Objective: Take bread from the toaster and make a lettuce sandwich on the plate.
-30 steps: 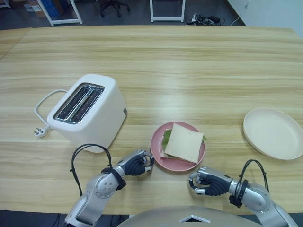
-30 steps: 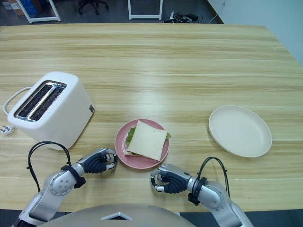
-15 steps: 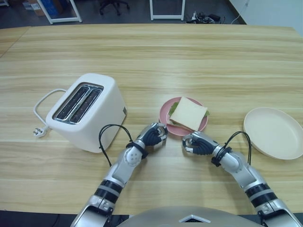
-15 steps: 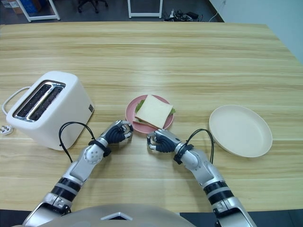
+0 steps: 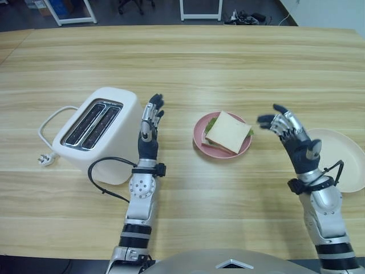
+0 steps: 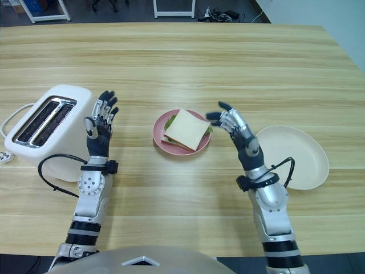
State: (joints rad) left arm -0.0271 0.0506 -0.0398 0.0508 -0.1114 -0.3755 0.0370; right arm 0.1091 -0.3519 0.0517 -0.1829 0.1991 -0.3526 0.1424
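Note:
A sandwich [image 5: 228, 132], white bread on top with green lettuce showing at its edges, lies on the pink plate [image 5: 200, 138] in the middle of the table. The white toaster [image 5: 96, 131] stands to its left with both slots dark and no bread showing. My left hand [image 5: 150, 127] is raised between toaster and plate, fingers spread and empty. To the right of the plate my right hand [image 5: 290, 133] is lifted above the table, fingers spread and holding nothing.
A cream plate [image 5: 346, 149] lies at the right, partly behind my right forearm. The toaster's white cord and plug [image 5: 45, 159] trail off to its left. Bare wooden tabletop stretches behind the plate and toaster.
Both hands have risen from beside the plate and uncurled from fists to spread fingers, the left moving toward the toaster, the right toward the cream plate. The view has shifted slightly.

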